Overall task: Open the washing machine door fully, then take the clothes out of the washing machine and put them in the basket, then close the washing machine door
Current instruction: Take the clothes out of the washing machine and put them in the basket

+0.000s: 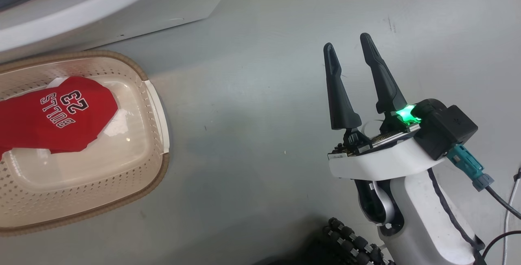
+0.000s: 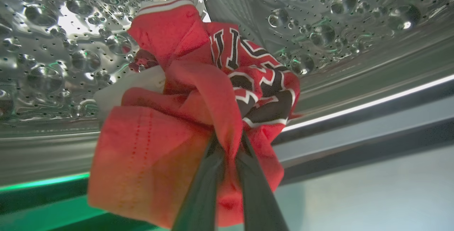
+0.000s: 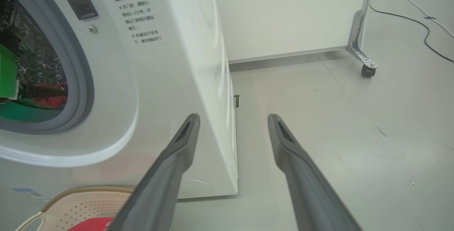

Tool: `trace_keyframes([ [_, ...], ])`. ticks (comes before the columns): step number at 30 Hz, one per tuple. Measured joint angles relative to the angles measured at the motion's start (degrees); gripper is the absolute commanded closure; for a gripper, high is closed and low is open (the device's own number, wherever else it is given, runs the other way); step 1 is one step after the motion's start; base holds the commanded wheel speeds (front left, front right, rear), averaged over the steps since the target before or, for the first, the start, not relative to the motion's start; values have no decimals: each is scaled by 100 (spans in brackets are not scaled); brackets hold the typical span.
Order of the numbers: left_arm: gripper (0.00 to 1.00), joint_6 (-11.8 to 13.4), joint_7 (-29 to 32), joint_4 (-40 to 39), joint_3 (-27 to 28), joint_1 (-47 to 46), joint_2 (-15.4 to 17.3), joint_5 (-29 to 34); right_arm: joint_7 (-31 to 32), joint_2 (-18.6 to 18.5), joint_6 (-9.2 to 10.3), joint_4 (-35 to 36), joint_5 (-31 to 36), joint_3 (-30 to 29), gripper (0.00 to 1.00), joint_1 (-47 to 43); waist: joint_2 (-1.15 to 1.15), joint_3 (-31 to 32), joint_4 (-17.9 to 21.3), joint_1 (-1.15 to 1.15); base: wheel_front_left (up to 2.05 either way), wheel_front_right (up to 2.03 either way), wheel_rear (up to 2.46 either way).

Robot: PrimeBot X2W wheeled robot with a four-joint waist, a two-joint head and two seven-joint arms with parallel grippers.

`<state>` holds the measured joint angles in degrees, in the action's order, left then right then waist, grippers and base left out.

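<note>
Left gripper [image 2: 230, 142], jaws closed on a red lettered garment [image 2: 184, 92] in the steel drum [image 2: 42, 64] for extraction; right gripper [image 1: 346, 45], wide open and empty, parked right of the basket [image 1: 163, 167]

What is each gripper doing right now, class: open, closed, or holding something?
Left gripper: closed on a red garment inside the steel drum.
Right gripper: open, holding nothing.

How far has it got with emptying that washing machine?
Done: the washing machine stands open, and one red BULLS 23 jersey lies in the basket. In hand: the left gripper is shut on a second red garment inside the steel drum; the right gripper is open. Left: basket that garment, close the door.
</note>
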<state>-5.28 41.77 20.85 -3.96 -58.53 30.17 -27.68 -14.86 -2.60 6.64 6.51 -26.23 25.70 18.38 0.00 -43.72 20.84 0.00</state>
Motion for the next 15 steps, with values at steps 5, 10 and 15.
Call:
trace_keyframes([
  [5,100,-5,-349,-103,-5,1,-56,5,0,0,1,-24,4,-51,0,0,0,16,-34,0,0,0,0],
  [10,100,-13,-711,-208,-36,22,-242,13,0,-1,2,-51,73,-126,0,0,0,55,-121,0,0,0,0],
  [15,100,-14,-1118,-318,-58,176,-387,41,0,-1,2,-114,131,-144,0,0,0,118,-220,0,0,0,0],
])
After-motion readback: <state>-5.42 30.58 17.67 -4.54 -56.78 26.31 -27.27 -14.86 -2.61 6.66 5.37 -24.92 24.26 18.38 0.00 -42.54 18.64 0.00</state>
